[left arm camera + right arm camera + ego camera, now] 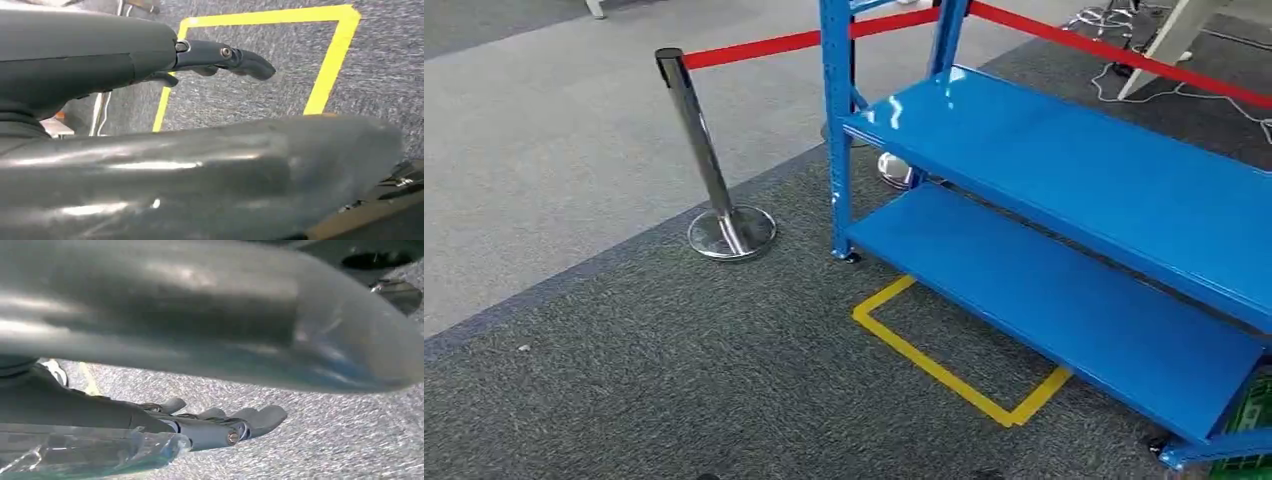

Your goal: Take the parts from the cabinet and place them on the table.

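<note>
The floor is dark grey carpet [674, 380], meeting a band of paler grey carpet [544, 150] further out. On the dark carpet lies one rectangle of yellow tape [944, 370]. Its far side runs under the lower shelf of a blue metal cabinet [1064, 190].

The cabinet has two blue shelves in the head view, an upper one and a lower one, and both are bare; no parts can be seen on them. At the cabinet's near end, low down, the corner of one green crate [1249, 410] shows. What it holds cannot be told.

One chrome stanchion [714, 170] stands on a round base beside the cabinet's corner post, and one red belt runs from it behind the cabinet; a second runs on past the cabinet. White cables [1124, 40] lie on the floor beyond.

The left hand [215, 57] hangs over the carpet with the yellow tape rectangle just beyond its fingertips. Its dark fingers [250, 62] reach straight out, loosely apart, with nothing between them.

The right hand [220, 425] also hangs above the carpet, fingers [260, 417] extended side by side and slightly apart, holding nothing. A strip of yellow tape shows behind its wrist
</note>
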Available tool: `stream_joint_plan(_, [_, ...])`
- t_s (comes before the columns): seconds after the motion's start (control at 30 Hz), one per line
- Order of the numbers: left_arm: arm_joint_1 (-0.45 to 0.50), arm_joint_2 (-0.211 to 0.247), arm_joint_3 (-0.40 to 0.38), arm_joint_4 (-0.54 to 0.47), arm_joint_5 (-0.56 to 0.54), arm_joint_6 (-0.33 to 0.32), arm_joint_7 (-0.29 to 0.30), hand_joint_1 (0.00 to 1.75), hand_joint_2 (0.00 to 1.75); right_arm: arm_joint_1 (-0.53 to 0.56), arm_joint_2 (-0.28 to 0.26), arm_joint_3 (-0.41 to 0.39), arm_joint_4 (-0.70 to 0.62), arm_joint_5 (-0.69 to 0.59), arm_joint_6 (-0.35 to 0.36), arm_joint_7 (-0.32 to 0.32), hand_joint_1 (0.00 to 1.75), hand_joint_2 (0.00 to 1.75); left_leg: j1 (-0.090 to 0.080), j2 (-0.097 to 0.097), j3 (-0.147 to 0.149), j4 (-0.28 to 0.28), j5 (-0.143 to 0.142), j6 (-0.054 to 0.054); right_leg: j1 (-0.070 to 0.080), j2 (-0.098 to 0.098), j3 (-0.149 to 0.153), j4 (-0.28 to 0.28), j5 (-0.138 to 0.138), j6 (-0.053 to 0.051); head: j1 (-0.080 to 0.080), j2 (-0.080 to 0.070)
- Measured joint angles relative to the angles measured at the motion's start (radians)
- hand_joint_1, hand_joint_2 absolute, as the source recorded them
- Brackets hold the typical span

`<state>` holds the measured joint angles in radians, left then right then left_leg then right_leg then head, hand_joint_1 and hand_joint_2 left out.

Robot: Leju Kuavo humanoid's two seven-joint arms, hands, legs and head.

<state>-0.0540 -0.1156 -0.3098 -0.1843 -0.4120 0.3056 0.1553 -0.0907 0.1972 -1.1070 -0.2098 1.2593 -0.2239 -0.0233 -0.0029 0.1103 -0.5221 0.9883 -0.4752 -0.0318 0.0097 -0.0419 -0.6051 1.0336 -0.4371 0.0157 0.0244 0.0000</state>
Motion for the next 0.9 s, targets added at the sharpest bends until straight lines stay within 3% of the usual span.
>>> stream_joint_plan(0.03, [-0.001,0.0,0.0,0.0,0.0,0.0,0.0,0.0,0.0,0.001,0.0,0.0,0.0,0.0,0.0,0.002,0.0,0.0,0.004,-0.004,0.002,0.004,-0.008,-0.008,-0.01,0.015,0.013,-0.01,0.007,-0.008,-0.002,0.0])
stream_joint_plan(0.07, [-0.003,0.0,0.0,0.0,0.0,0.0,0.0,0.0,0.0,0.002,0.0,0.0,0.0,0.0,-0.001,0.002,0.0,0.0,0.005,-0.049,-0.006,0.028,-0.028,-0.013,-0.011,0.023,0.014,-0.012,0.009,-0.011,-0.005,0.0])
stream_joint_plan(0.1, [-0.002,0.0,0.0,0.0,0.0,0.0,0.0,0.0,0.0,0.0,0.0,0.0,0.0,0.0,-0.001,0.002,0.0,0.0,0.006,-0.079,-0.032,0.085,-0.065,-0.016,-0.013,0.033,0.012,-0.012,0.011,-0.014,-0.009,0.0])
stream_joint_plan(0.13, [-0.002,0.0,0.0,0.0,0.0,0.0,0.0,0.0,0.0,-0.003,0.0,0.0,0.0,0.0,0.0,0.002,0.0,0.0,0.007,-0.095,-0.071,0.169,-0.107,-0.019,-0.013,0.045,0.011,-0.012,0.011,-0.017,-0.01,0.0])
stream_joint_plan(0.17, [0.001,0.0,0.001,0.0,0.0,0.0,0.0,0.0,0.0,-0.004,0.0,0.0,0.0,0.0,0.0,0.002,0.0,0.0,0.007,-0.101,-0.116,0.256,-0.142,-0.021,-0.013,0.06,0.01,-0.012,0.011,-0.018,-0.011,0.0])
stream_joint_plan(0.2, [0.002,0.0,0.001,0.0,0.0,0.0,0.0,0.0,0.0,-0.003,0.0,0.0,0.0,0.0,0.0,0.002,0.0,0.0,0.006,-0.103,-0.144,0.305,-0.151,-0.021,-0.013,0.074,0.01,-0.012,0.011,-0.018,-0.012,0.0])
stream_joint_plan(0.23, [0.004,0.0,0.001,0.0,0.0,-0.001,0.0,0.0,0.0,0.0,0.0,0.0,0.0,0.0,0.0,0.002,0.0,0.0,0.007,-0.104,-0.15,0.307,-0.135,-0.021,-0.014,0.087,0.01,-0.012,0.011,-0.017,-0.011,0.0])
stream_joint_plan(0.3, [0.003,0.0,0.002,0.0,-0.001,-0.001,0.0,0.0,0.0,0.003,0.0,0.0,0.0,-0.002,0.0,0.002,0.0,0.0,0.009,-0.11,-0.108,0.201,-0.051,-0.02,-0.017,0.114,0.011,-0.011,0.013,-0.013,-0.011,0.0])
stream_joint_plan(0.33, [0.002,0.0,0.002,0.0,-0.004,-0.001,0.0,0.0,0.0,0.002,0.0,0.0,0.0,-0.002,0.0,0.002,0.0,0.0,0.013,-0.127,-0.067,0.113,-0.003,-0.022,-0.019,0.128,0.012,-0.011,0.014,-0.009,-0.011,0.0])
stream_joint_plan(0.37, [0.002,0.0,0.002,0.0,-0.005,-0.001,0.0,0.0,0.0,0.001,0.0,0.0,0.0,-0.002,0.001,0.002,0.0,0.0,0.023,-0.185,-0.035,0.045,0.021,-0.027,-0.02,0.139,0.008,-0.01,0.015,-0.002,-0.014,0.0])
stream_joint_plan(0.4, [0.002,0.0,0.002,0.0,-0.006,-0.001,0.0,0.0,0.0,-0.004,0.0,0.0,0.0,-0.003,0.001,0.002,0.0,0.0,0.029,-0.211,-0.021,-0.003,0.009,-0.02,-0.013,0.152,-0.002,0.005,0.011,0.006,-0.018,0.0])
stream_joint_plan(0.5, [0.001,-0.002,0.002,0.0,-0.007,-0.001,0.0,0.0,0.0,0.004,0.0,-0.001,0.0,-0.003,0.001,0.003,0.0,0.0,0.019,-0.184,-0.025,0.009,0.01,0.003,-0.023,0.182,-0.011,-0.013,0.026,0.027,-0.017,0.0])
stream_joint_plan(0.53, [0.001,-0.003,0.002,0.0,-0.008,-0.001,0.0,0.0,0.0,0.006,0.0,-0.002,0.0,-0.004,0.001,0.004,0.0,0.0,0.024,-0.166,-0.024,0.001,0.017,0.014,-0.023,0.173,-0.018,-0.008,0.024,0.031,-0.019,0.0])
stream_joint_plan(0.57, [-0.001,-0.002,0.002,0.0,-0.008,-0.001,0.0,0.0,0.0,0.008,0.0,-0.003,0.0,-0.005,0.001,0.005,0.0,0.0,0.023,-0.156,-0.023,0.001,0.017,0.02,-0.017,0.112,-0.027,0.014,0.006,0.034,-0.01,0.0])
stream_joint_plan(0.6, [0.001,-0.002,0.002,0.0,-0.008,-0.001,0.0,0.0,0.0,0.004,0.0,-0.003,0.0,-0.005,0.001,0.006,0.0,0.0,0.02,-0.143,-0.023,0.001,0.015,0.028,-0.017,0.078,-0.055,0.072,-0.032,0.036,-0.002,0.0])
stream_joint_plan(0.67, [0.006,-0.002,0.002,0.0,-0.008,-0.002,0.0,0.0,0.0,-0.002,0.0,-0.003,0.0,-0.005,0.001,0.006,0.0,0.0,0.014,-0.111,-0.022,0.001,0.013,0.031,-0.018,0.056,-0.131,0.233,-0.108,0.04,-0.003,0.0])
stream_joint_plan(0.7, [0.007,-0.001,0.003,0.0,-0.008,-0.002,0.0,0.0,0.0,-0.002,0.0,-0.004,0.0,-0.006,0.001,0.006,0.0,0.0,0.012,-0.095,-0.022,0.002,0.012,0.032,-0.019,0.052,-0.16,0.297,-0.127,0.041,-0.002,0.0])
stream_joint_plan(0.73, [0.007,-0.001,0.003,0.0,-0.009,-0.003,0.0,0.0,0.0,0.0,0.0,-0.004,0.0,-0.007,0.001,0.006,0.0,0.0,0.011,-0.083,-0.021,0.002,0.011,0.032,-0.019,0.05,-0.164,0.308,-0.119,0.041,-0.003,0.0])
stream_joint_plan(0.77, [0.006,-0.001,0.003,0.0,-0.009,-0.003,0.0,0.0,0.0,0.004,0.0,-0.005,0.0,-0.008,0.001,0.007,0.0,0.0,0.011,-0.072,-0.019,0.002,0.009,0.032,-0.018,0.049,-0.141,0.272,-0.092,0.04,-0.002,0.0])
stream_joint_plan(0.83, [0.005,-0.002,0.003,0.0,-0.01,-0.003,0.0,0.0,0.0,0.006,0.0,-0.005,0.0,-0.009,0.001,0.007,0.0,0.0,0.012,-0.052,-0.009,0.002,0.003,0.026,-0.018,0.03,-0.046,0.103,-0.013,0.037,-0.002,0.0])
stream_joint_plan(0.87, [0.005,-0.002,0.003,0.0,-0.011,-0.003,0.0,0.0,0.0,0.004,0.0,-0.006,0.0,-0.009,0.001,0.007,0.0,0.0,0.009,-0.044,-0.003,0.002,-0.001,0.02,-0.016,-0.014,-0.001,0.025,0.008,0.034,-0.002,0.0])
stream_joint_plan(0.9, [0.004,-0.001,0.003,0.0,-0.011,-0.003,0.0,0.0,0.0,-0.001,0.0,-0.006,0.0,-0.01,0.002,0.007,0.0,0.0,-0.001,-0.036,-0.003,0.005,-0.006,0.013,-0.005,-0.045,0.012,0.006,-0.008,0.027,0.001,0.0])
